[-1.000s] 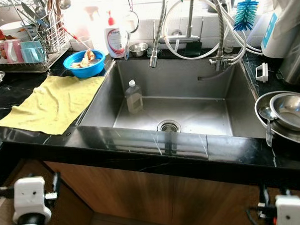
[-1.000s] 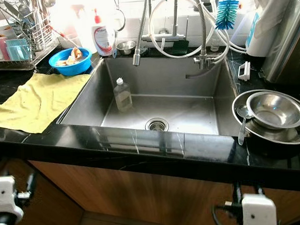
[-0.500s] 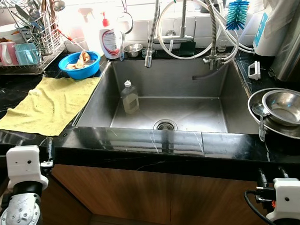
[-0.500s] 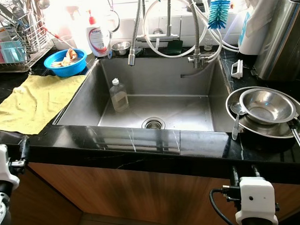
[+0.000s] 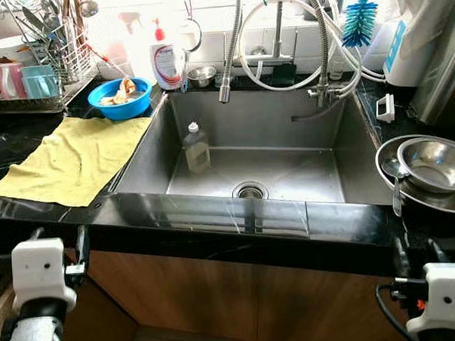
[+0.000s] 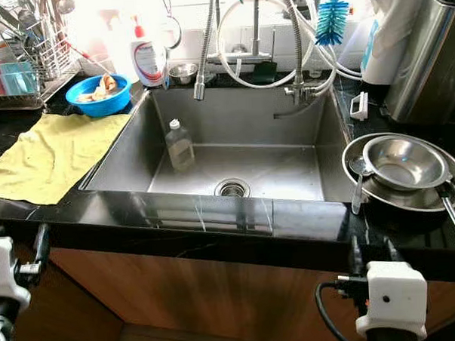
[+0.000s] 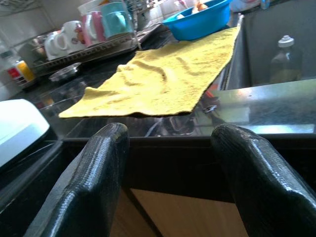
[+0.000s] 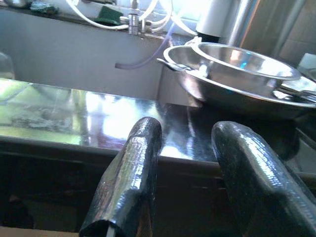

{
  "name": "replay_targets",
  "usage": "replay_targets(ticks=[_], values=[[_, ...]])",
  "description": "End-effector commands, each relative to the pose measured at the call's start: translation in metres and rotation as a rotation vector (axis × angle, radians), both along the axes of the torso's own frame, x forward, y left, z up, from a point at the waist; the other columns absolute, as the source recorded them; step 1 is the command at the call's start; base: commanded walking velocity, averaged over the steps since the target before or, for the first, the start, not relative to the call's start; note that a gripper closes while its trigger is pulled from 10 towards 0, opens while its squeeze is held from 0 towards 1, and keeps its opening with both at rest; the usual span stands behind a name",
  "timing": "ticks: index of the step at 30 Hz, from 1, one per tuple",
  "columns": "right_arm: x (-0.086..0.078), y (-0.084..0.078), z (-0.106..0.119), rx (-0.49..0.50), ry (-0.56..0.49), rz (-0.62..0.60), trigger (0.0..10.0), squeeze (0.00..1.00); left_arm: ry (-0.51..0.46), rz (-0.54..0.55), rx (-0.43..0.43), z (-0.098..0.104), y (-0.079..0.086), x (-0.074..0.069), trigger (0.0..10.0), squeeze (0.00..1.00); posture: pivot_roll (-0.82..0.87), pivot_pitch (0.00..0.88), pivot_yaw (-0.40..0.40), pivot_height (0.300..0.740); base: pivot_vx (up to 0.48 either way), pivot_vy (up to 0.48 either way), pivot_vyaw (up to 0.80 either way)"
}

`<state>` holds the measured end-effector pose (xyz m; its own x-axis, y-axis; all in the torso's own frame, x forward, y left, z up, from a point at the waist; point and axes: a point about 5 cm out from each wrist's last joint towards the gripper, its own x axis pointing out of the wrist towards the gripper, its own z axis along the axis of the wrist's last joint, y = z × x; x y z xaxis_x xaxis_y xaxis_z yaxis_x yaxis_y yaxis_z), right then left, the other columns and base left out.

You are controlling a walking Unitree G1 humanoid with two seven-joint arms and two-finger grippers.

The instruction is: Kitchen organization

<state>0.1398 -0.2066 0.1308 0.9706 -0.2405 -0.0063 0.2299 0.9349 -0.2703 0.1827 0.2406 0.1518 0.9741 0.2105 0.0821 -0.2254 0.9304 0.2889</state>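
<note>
Nothing tidied yet: bottle (image 5: 197,146) in sink (image 5: 348,154), cloth (image 5: 74,157) left of sink, bowls (image 5: 436,164) right. Left gripper (image 7: 170,163) & right gripper (image 8: 190,165) both spread apart, empty, below sink's front edge.

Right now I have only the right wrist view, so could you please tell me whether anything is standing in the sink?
Observer: Yes, a bottle stands upright in the sink, to the left of the drain.
Operator: Thank you. What lies on the counter left of the sink?
Observer: A yellow cloth lies spread flat there, with a blue bowl behind it.
Operator: And where is the left end effector?
Observer: The left end effector is open, low in front of the counter's edge, facing the cloth.
</note>
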Motion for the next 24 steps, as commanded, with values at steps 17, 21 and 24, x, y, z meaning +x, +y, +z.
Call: replay_targets(ticks=[17,21,24], values=[[0.017,0.005,0.015,-0.002,-0.071,0.004,10.0,0.0,-0.181,-0.105,-0.035,0.041,-0.036,0.039,10.0,0.0,-0.09,0.0,0.054,0.74,0.0,0.0,0.0],[0.022,0.006,0.014,0.01,-0.078,-0.006,10.0,0.0,-0.208,-0.208,-0.069,0.044,-0.062,0.057,10.0,0.0,-0.09,0.0,0.052,0.74,0.0,0.0,0.0],[0.024,0.007,0.016,0.006,-0.088,-0.006,10.0,0.0,-0.197,-0.243,-0.123,0.042,-0.07,0.065,10.0,0.0,-0.1,0.0,0.06,0.74,0.0,0.0,0.0]])
